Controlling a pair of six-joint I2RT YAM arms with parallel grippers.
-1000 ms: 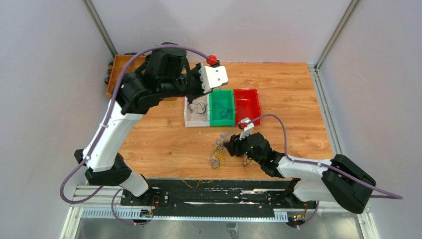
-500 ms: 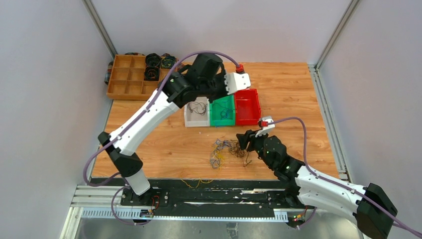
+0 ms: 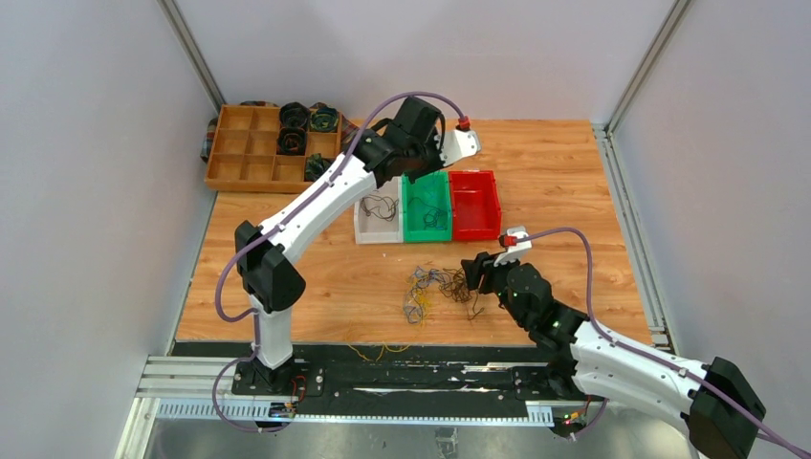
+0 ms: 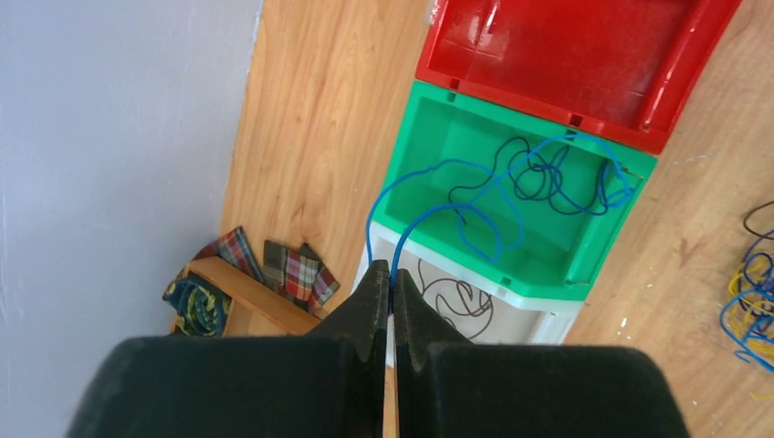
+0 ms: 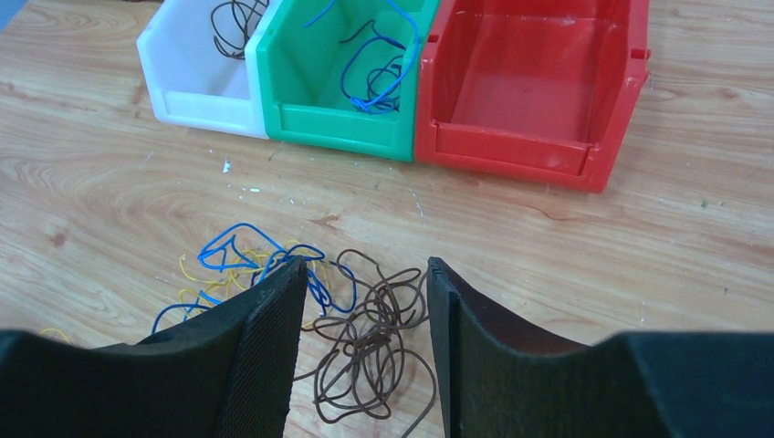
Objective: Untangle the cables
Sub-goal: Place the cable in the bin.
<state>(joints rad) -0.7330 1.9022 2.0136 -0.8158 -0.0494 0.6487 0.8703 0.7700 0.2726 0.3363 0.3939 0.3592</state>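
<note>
Part-sorted — the left gripper point(image 4: 393, 283) pinched a blue cable point(image 4: 429, 214) above the green bin point(image 4: 598, 228), brown cables point(image 5: 239, 18) lay in the white bin point(image 5: 196, 100), and the right gripper point(image 5: 363, 274) gaped over the unsorted tangle point(image 3: 435, 285).

1. No text, label, brand, number or sign can be read in any of the views.
</note>
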